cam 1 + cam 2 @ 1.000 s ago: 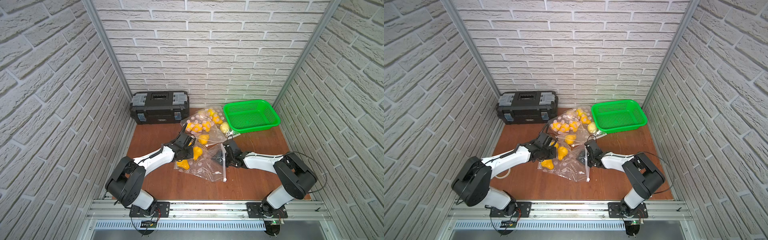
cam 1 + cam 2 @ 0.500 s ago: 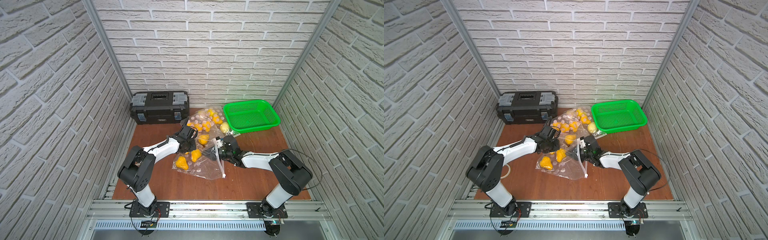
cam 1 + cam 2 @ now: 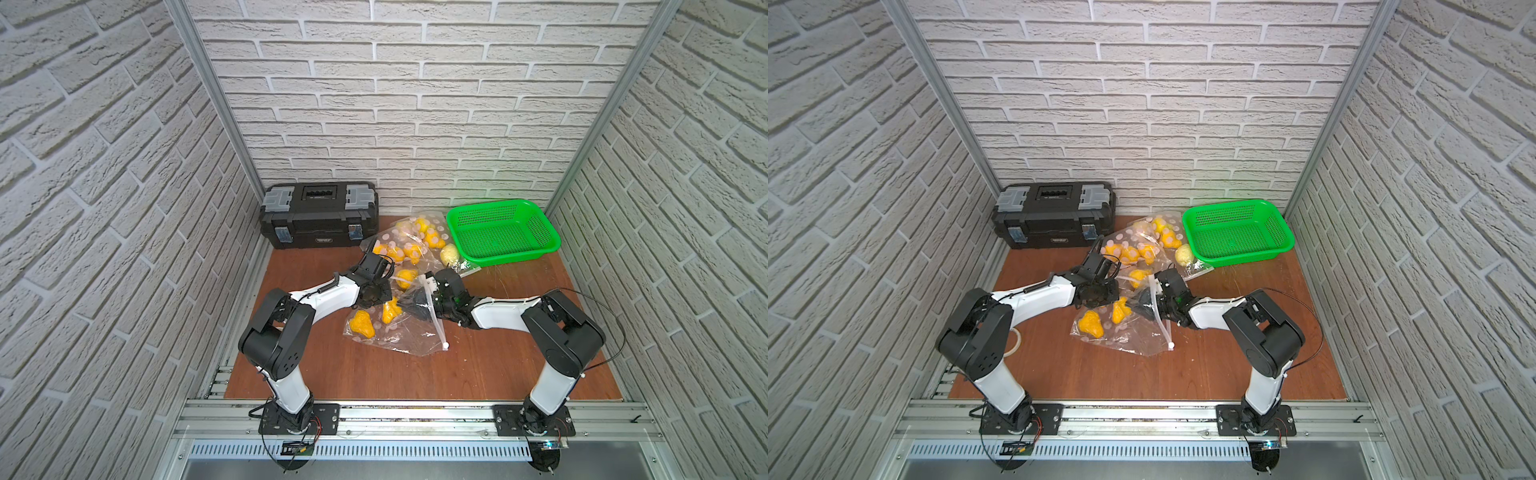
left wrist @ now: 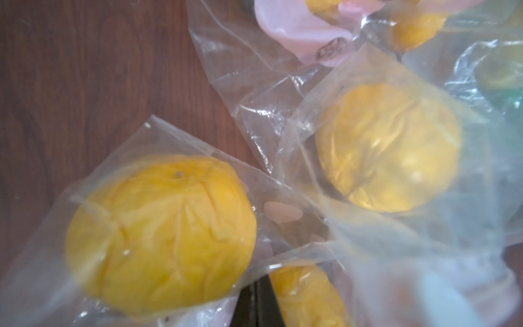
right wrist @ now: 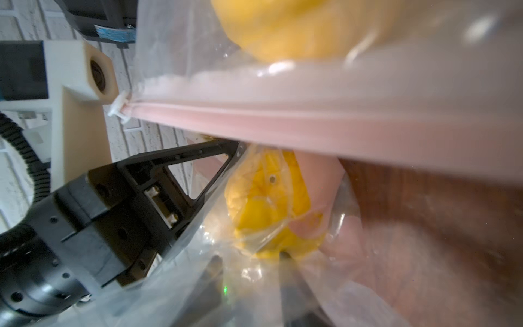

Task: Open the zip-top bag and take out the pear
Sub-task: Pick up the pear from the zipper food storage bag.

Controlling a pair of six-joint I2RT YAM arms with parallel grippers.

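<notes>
The clear zip-top bag [image 3: 409, 341] [image 3: 1133, 338] lies mid-table with yellow pears [image 3: 360, 326] [image 3: 1091, 324] inside. Its pink zip strip [image 3: 435, 312] [image 5: 283, 121] runs along the right side. My left gripper [image 3: 376, 296] [image 3: 1100, 294] [image 4: 259, 305] is shut on the bag's film at its far left edge, beside pears [image 4: 161, 235]. My right gripper [image 3: 415, 306] [image 3: 1143, 308] [image 5: 249, 271] reaches in under the film from the zip side. Its fingers [image 5: 212, 269] stand apart, open, just short of a pear [image 5: 268, 203].
A black toolbox [image 3: 319, 222] stands at the back left and a green basket [image 3: 550, 239] at the back right. More bags of yellow fruit [image 3: 409, 245] lie between them, just behind the arms. The brick walls close in on both sides.
My right gripper has pushed leftward into the bag's zip side and its fingers have spread. The left arm's elbow has moved forward and inward while its gripper stays shut on the film.
</notes>
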